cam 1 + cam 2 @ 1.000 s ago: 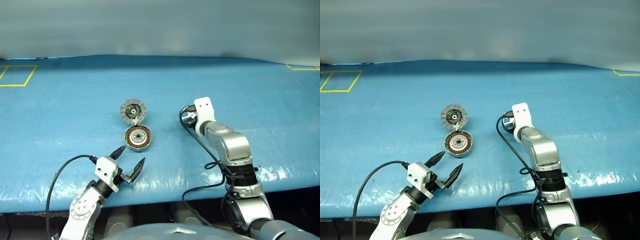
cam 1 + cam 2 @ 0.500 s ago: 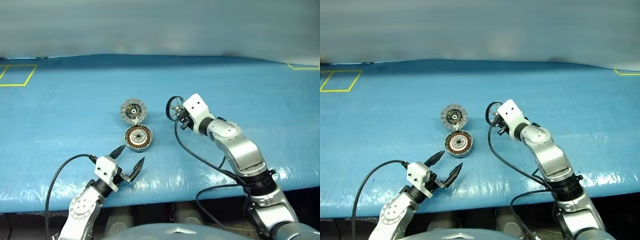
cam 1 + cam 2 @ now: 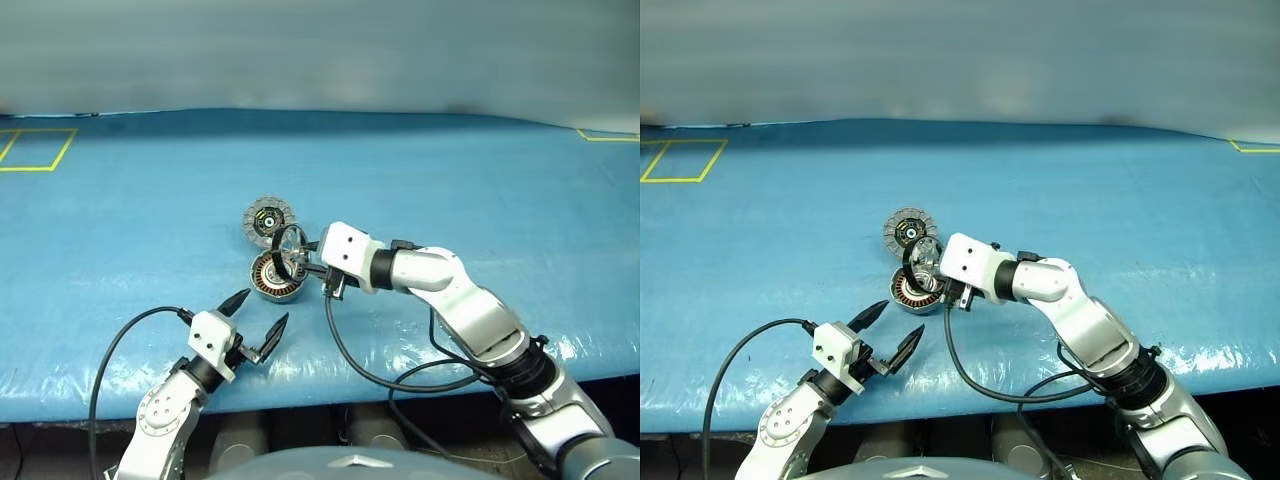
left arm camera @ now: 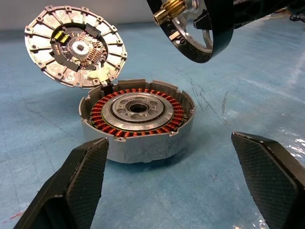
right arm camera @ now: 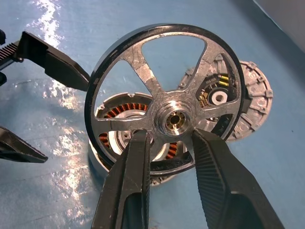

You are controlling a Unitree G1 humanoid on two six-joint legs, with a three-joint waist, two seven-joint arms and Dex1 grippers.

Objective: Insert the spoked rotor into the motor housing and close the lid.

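Presently the right gripper [image 5: 167,157], clenched on the spoked rotor [image 5: 167,95], is holding it tilted just above the motor housing [image 4: 138,117], while the left gripper [image 3: 256,318] is hanging released nearby.

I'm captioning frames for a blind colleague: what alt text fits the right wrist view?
The right gripper holds the spoked rotor by its central hub, above the motor housing with copper windings on the blue table. The open lid lies behind, and the left gripper's black fingers stand beside.
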